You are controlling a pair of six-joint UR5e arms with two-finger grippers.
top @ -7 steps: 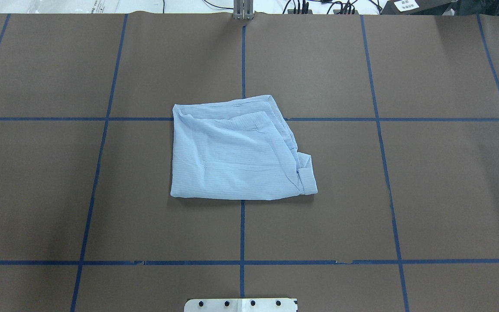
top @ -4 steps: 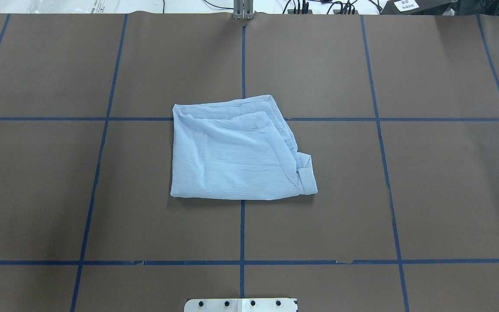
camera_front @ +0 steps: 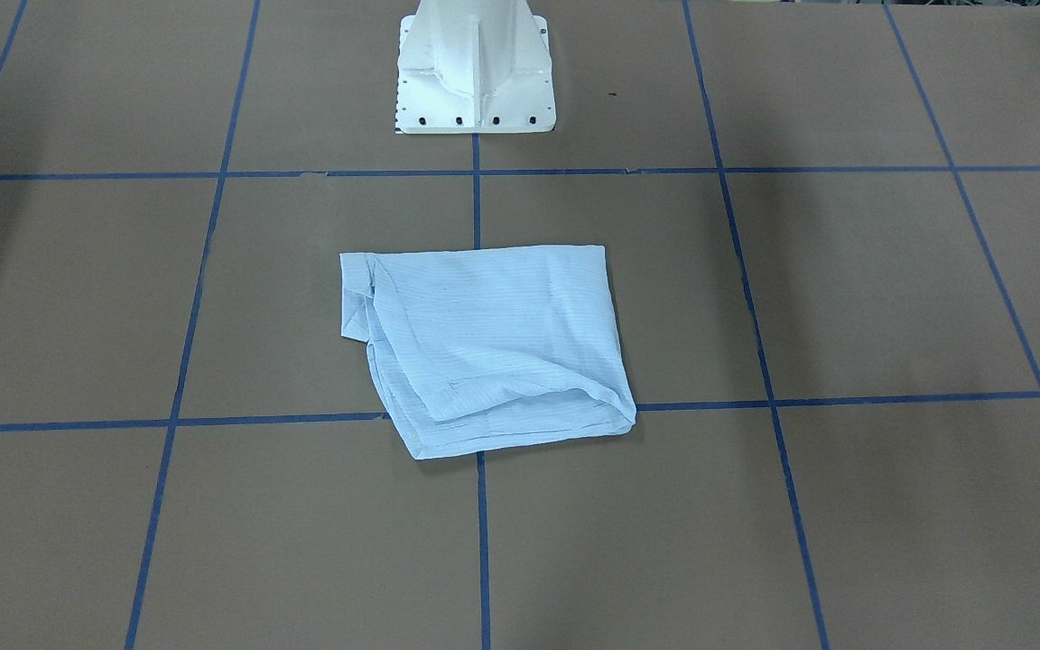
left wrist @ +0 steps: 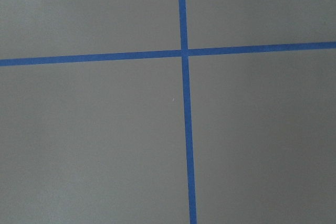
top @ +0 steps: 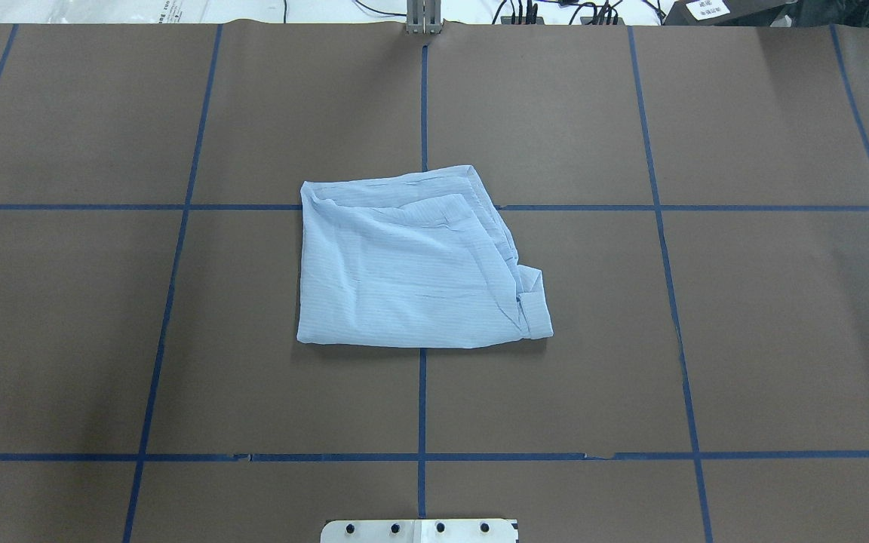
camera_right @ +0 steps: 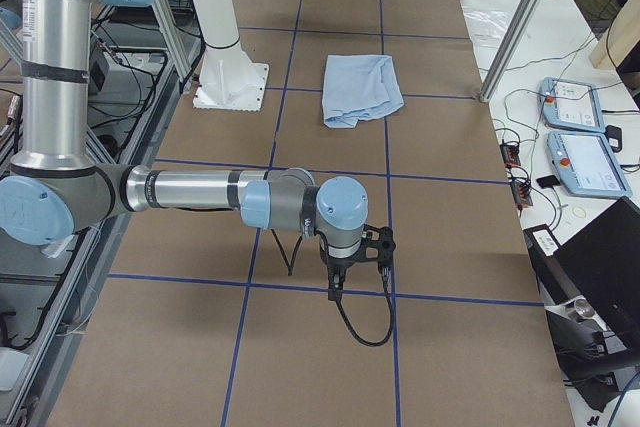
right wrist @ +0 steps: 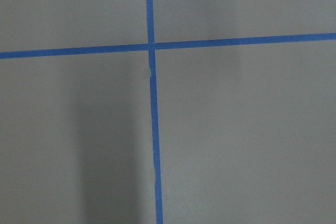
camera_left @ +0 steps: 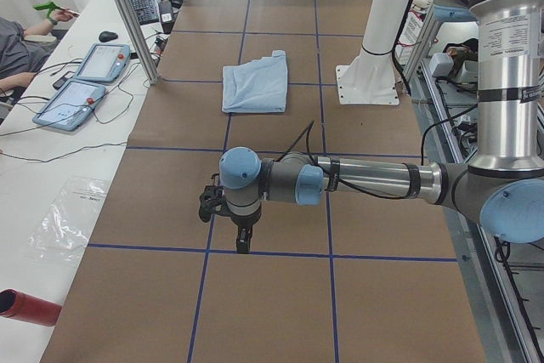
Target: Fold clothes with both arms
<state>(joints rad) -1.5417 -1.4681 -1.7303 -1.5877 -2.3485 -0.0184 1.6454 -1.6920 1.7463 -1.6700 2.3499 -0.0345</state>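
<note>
The clothes are one light blue shirt (top: 412, 264), folded into a rough square and lying flat at the middle of the brown table. It also shows in the front view (camera_front: 493, 343) and both side views (camera_left: 255, 87) (camera_right: 362, 89). My left gripper (camera_left: 242, 242) hangs pointing down over a blue tape line, far from the shirt toward the table's left end. My right gripper (camera_right: 335, 287) hangs the same way toward the right end. I cannot tell whether either is open or shut. Both wrist views show only bare table and crossing tape.
The white pedestal base (camera_front: 475, 81) stands at the robot's side of the table. Beyond the far edge a side bench holds two teach pendants (camera_left: 85, 82), cables and a red cylinder (camera_left: 25, 308). A person's arm (camera_left: 17, 48) rests there. Blue tape (top: 422, 400) grids the table.
</note>
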